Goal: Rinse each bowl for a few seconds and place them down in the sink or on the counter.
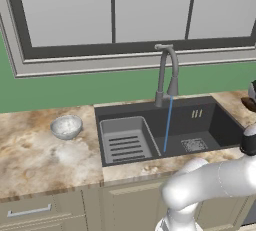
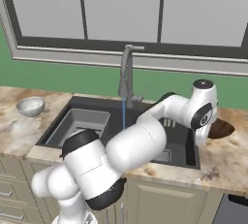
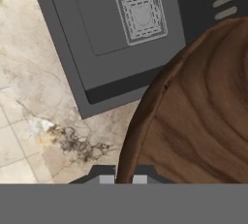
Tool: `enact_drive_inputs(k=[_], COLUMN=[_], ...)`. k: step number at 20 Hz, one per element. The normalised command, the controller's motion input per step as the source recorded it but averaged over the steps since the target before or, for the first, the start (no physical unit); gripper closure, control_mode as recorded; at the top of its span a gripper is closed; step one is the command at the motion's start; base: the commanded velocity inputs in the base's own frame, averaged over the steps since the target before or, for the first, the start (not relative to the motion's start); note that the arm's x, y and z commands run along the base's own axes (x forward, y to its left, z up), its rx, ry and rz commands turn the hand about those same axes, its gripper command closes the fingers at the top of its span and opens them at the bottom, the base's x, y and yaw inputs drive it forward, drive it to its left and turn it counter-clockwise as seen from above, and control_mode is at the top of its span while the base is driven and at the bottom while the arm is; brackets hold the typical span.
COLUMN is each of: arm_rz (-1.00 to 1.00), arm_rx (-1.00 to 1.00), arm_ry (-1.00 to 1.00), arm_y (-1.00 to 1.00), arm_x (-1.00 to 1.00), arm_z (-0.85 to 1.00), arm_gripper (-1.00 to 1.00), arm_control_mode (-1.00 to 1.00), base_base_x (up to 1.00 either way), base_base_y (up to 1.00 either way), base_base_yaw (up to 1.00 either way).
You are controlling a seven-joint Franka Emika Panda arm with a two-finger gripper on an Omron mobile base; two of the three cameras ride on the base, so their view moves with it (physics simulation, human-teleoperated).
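My gripper [image 3: 123, 179] is shut on the rim of the dark reddish-brown bowl [image 3: 198, 116], whose wood-grained inside takes up the right of the hand view. That bowl [image 2: 221, 128] is at the counter [image 2: 227, 160] just right of the sink [image 2: 87, 103], beside the hand [image 2: 202, 139]; I cannot tell whether it rests there or hangs above. It also peeks in at the right edge, bowl [image 1: 248, 104]. The speckled grey-white bowl [image 1: 66, 126] [image 2: 31, 105] stands upright on the counter [image 1: 35, 160] left of the sink [image 1: 130, 106].
A blue stream of water [image 1: 167, 125] [image 2: 124, 114] runs from the gooseneck faucet [image 1: 167, 70] [image 2: 127, 72] into the basin. A grey slotted tray [image 1: 125, 142] [image 2: 80, 123] fills its left half. The square drain [image 1: 193, 145] [image 3: 141, 17] lies to the right. A window spans the wall behind.
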Motion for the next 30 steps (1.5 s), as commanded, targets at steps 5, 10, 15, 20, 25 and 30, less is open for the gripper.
enact_drive_inputs(k=[5, 10, 15, 20, 25, 30], arm_rz=[-0.02, -0.02, -0.01, 0.00, 0.00, 0.02], arm_rx=[0.00, 0.00, 0.00, 0.00, 0.02, 0.02], arm_ry=[0.07, 0.06, 0.08, 0.10, 0.11, 0.04], arm_y=[0.00, 0.00, -0.03, -0.06, -0.17, -0.30], arm_x=[-0.02, -0.02, -0.02, 0.00, 0.00, 0.01], arm_z=[-0.17, -0.24, -0.38, -0.41, -0.48, -0.42], arm_gripper=[1.00, 1.00, 1.00, 1.00, 1.00, 1.00], arm_control_mode=[-1.00, -1.00, -1.00, -1.00, -1.00, -1.00], base_base_x=[0.00, 0.00, 0.00, 0.00, 0.00, 0.00], base_base_y=[0.00, 0.00, 0.00, 0.00, 0.00, 0.00], base_base_yaw=[0.00, 0.00, 0.00, 0.00, 0.00, 0.00])
